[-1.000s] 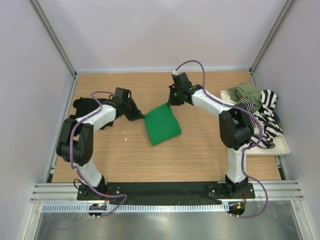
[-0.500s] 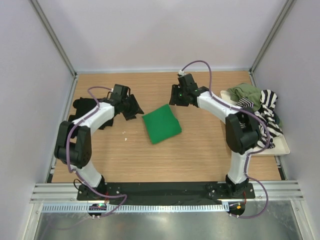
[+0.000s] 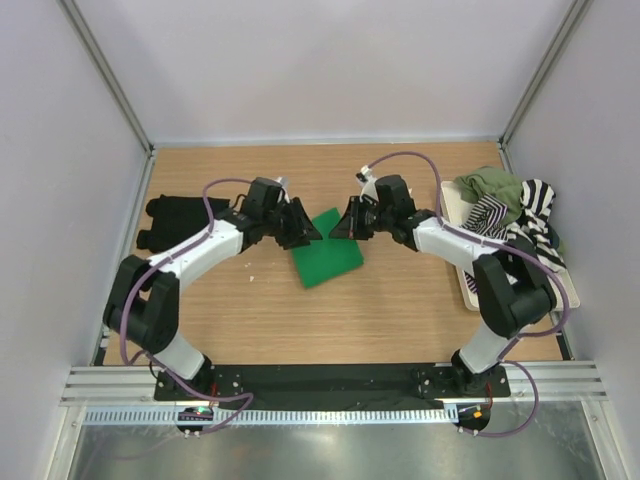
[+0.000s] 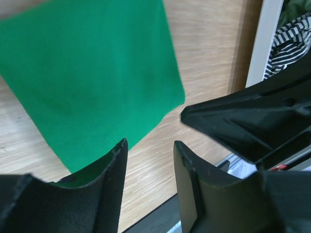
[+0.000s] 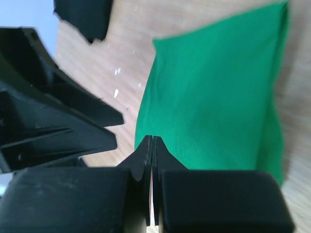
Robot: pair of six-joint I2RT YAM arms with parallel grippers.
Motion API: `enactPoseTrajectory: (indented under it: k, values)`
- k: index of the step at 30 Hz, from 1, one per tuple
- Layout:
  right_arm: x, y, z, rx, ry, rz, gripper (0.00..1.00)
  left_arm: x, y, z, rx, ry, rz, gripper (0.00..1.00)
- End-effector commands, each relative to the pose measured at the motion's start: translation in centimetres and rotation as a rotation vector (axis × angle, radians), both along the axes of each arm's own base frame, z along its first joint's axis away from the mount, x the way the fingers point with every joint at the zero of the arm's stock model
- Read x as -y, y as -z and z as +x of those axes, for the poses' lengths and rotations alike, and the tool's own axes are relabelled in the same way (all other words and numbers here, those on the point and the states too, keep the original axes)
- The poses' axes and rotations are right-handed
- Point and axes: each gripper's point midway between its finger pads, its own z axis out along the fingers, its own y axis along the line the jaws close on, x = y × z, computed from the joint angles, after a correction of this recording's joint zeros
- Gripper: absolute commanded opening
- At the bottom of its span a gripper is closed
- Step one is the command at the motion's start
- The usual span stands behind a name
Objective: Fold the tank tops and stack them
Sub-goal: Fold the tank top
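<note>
Top view high, rear, looking down; wrist views close, seemingly facing, share green tank top (image 3: 326, 256).

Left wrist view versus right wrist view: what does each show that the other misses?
Only left wrist: the tray's white edge, the striped tank top beyond it, and the left gripper seen open. Only right wrist: the black tank top and the right gripper shut on nothing. Both: the folded green tank top flat on the table, with the opposite gripper close by.
</note>
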Motion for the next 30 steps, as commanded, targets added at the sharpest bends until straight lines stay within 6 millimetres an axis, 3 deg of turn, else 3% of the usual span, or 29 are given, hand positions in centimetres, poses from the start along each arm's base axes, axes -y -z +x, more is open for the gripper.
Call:
enactPoseTrajectory:
  k: [1,4,5,7,8,11,14,15,17,21,23,25,30]
  values:
    - [-2.1,-0.3,-0.9,-0.014,-0.115,0.213,0.01,1.1,1.8,0.1,-0.037,0.017,-0.067,0.42]
    - [-1.3,2.8,-0.5,-0.112,-0.089,0.292,0.01,1.1,5.0,-0.2,-0.080,0.004,-0.057,0.40]
    - [-0.7,5.0,-0.2,-0.191,-0.052,0.304,0.01,1.0,6.5,-0.1,-0.097,-0.003,-0.043,0.40]
    - [-0.2,7.1,-0.2,-0.242,-0.031,0.310,0.01,0.7,8.8,-0.7,-0.135,-0.007,-0.025,0.38]
    - [0.4,9.6,-0.1,-0.302,-0.001,0.292,0.01,0.6,10.4,-1.0,-0.162,-0.006,-0.015,0.38]
    - [0.9,11.1,-0.2,-0.356,0.023,0.317,0.01,0.5,12.0,-1.7,-0.196,0.009,-0.003,0.36]
    - [1.0,10.1,0.1,-0.326,0.021,0.326,0.01,-0.1,11.6,-1.6,-0.173,-0.005,0.019,0.37]
    - [1.1,8.7,0.6,-0.263,0.008,0.311,0.01,-0.2,10.5,-1.4,-0.142,0.000,0.021,0.37]
    - [1.5,8.2,0.8,-0.254,0.030,0.264,0.02,-0.7,9.5,-1.4,-0.126,-0.012,0.047,0.38]
    - [1.4,4.4,2.0,-0.181,0.021,0.252,0.03,-1.4,5.6,-1.3,-0.036,-0.020,0.048,0.41]
    - [1.1,3.0,3.0,-0.155,0.020,0.260,0.03,-1.4,4.7,-1.7,-0.016,-0.021,0.050,0.42]
    - [0.8,2.6,3.3,-0.166,0.020,0.266,0.03,-1.2,3.2,-2.0,0.020,-0.013,0.035,0.42]
    - [-0.7,1.2,4.4,-0.166,-0.010,0.301,0.03,-1.0,2.1,-2.8,0.043,-0.007,0.029,0.41]
